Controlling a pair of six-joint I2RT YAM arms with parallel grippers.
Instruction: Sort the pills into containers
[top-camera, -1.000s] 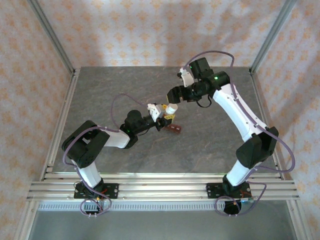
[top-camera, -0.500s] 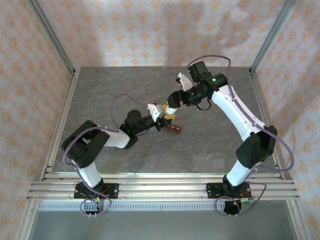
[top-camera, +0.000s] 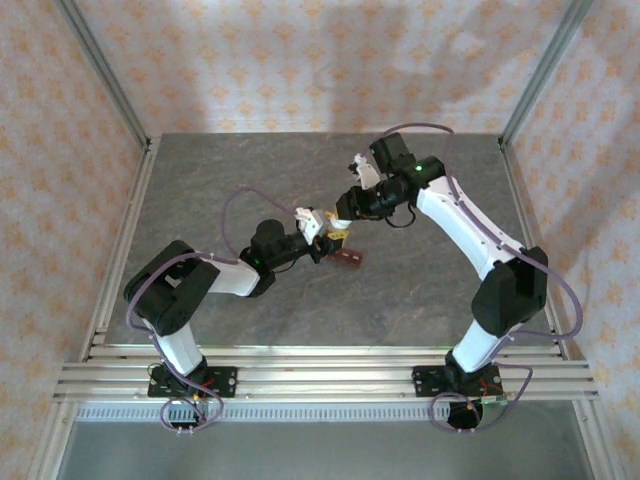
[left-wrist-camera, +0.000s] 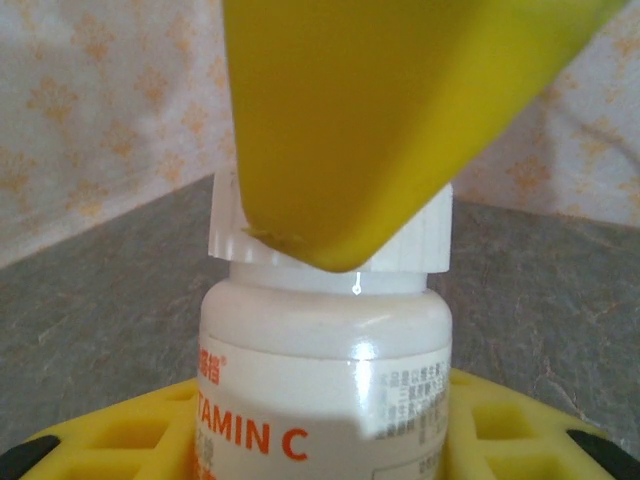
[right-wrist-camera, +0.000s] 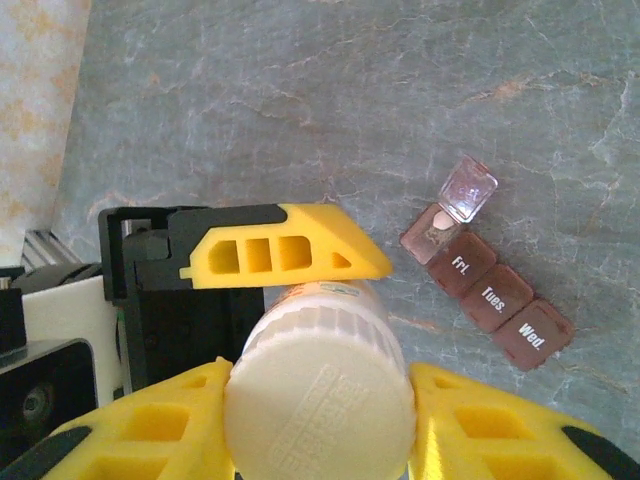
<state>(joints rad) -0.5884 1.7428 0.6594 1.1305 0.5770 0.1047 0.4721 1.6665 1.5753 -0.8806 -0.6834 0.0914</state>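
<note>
Left claw (left-wrist-camera: 305, 440) pinches white plastic vitamin bottle (left-wrist-camera: 320, 340) upright. Right claw (right-wrist-camera: 320, 400) looks pressed onto ribbed white cap (right-wrist-camera: 318, 385), though I can't confirm full contact. I'd twist cap squarely, left grip firm, no tilting. Dark red-brown four-compartment pill strip (right-wrist-camera: 490, 295) lies on grey stone-look bench (right-wrist-camera: 300, 90) just beside, clear end lid (right-wrist-camera: 468, 188) raised.
</note>
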